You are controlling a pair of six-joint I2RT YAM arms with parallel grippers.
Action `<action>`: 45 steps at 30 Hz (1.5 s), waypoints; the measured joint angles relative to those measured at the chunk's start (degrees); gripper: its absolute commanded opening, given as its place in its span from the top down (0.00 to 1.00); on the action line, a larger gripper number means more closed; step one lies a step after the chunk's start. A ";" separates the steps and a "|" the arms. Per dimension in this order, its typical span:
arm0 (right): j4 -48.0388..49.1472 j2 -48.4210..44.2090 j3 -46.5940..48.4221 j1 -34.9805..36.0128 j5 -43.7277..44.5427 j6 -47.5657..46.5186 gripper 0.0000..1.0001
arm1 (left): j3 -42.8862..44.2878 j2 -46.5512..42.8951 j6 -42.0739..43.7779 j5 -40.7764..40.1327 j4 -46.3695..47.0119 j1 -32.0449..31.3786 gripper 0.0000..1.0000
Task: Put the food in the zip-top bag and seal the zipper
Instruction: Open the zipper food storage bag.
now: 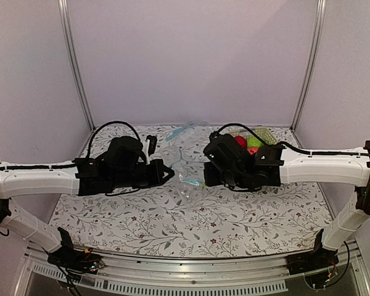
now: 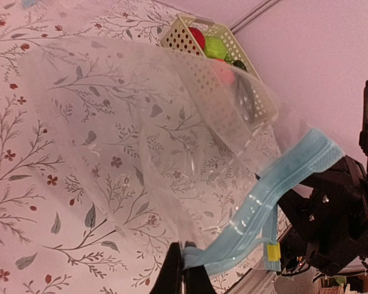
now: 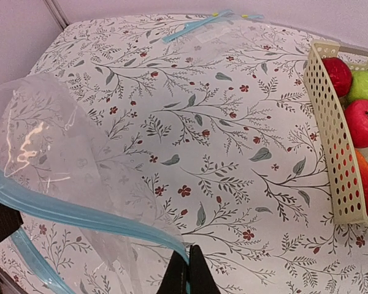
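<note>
Clear crinkly plastic zip-top bag point(image 2: 110, 122) held between the arms over floral counter point(image 3: 190, 122) — left hand point(image 2: 183, 264) clamped on its light blue zipper strip point(image 2: 282, 177), right hand point(image 3: 188, 268) likewise. Round red toy fruit point(image 3: 363, 119) sits in cream perforated basket point(image 3: 331, 122). Risk: thin strip slips from a pinch — mouth collapses before loading

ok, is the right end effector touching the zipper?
Touching. Right wrist view: the zipper runs straight into the right end effector, pinched between its closed fingers.
</note>
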 measured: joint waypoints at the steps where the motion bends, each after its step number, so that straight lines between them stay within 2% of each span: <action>1: 0.00 0.00 -0.13 -0.50 -0.31 0.72 1.00 | -0.07 -0.31 0.15 0.15 -0.24 0.15 1.00; 7: 1.84 -0.07 -2.40 -2.80 -3.69 4.96 0.99 | -0.92 -1.25 0.63 0.74 -1.33 0.50 1.00; 13: 4.79 -2.10 -6.36 -3.30 -6.16 6.75 0.71 | -1.70 -1.77 1.36 1.25 -1.31 0.57 1.00; 18: 7.63 -4.98 -7.58 -3.72 -11.08 2.03 0.46 | 1.01 0.00 5.25 5.95 -2.23 0.76 1.00; 24: 8.52 -7.52 -7.45 -3.80 -18.97 -6.49 0.37 | 9.97 5.09 11.34 10.95 -6.58 0.79 1.00; 28: 6.29 -7.82 -6.32 -3.80 -19.87 -10.91 0.37 | 14.67 8.11 15.41 15.13 -9.55 0.83 1.00; 35: 3.06 -7.32 -3.98 -3.82 -17.31 -13.64 0.47 | 17.25 10.69 19.63 20.94 -14.05 0.85 1.00; 37: 3.02 -6.93 -2.93 -3.80 -16.63 -13.60 0.54 | 17.57 11.45 20.22 21.94 -15.19 0.85 1.00; 41: 3.19 -6.36 -1.11 -3.80 -15.32 -13.55 0.78 | 17.66 12.46 20.70 23.21 -16.94 0.85 1.00; 45: 3.15 -6.01 -0.55 -3.82 -13.25 -13.16 0.88 | 17.66 12.22 20.74 22.75 -18.21 0.92 1.00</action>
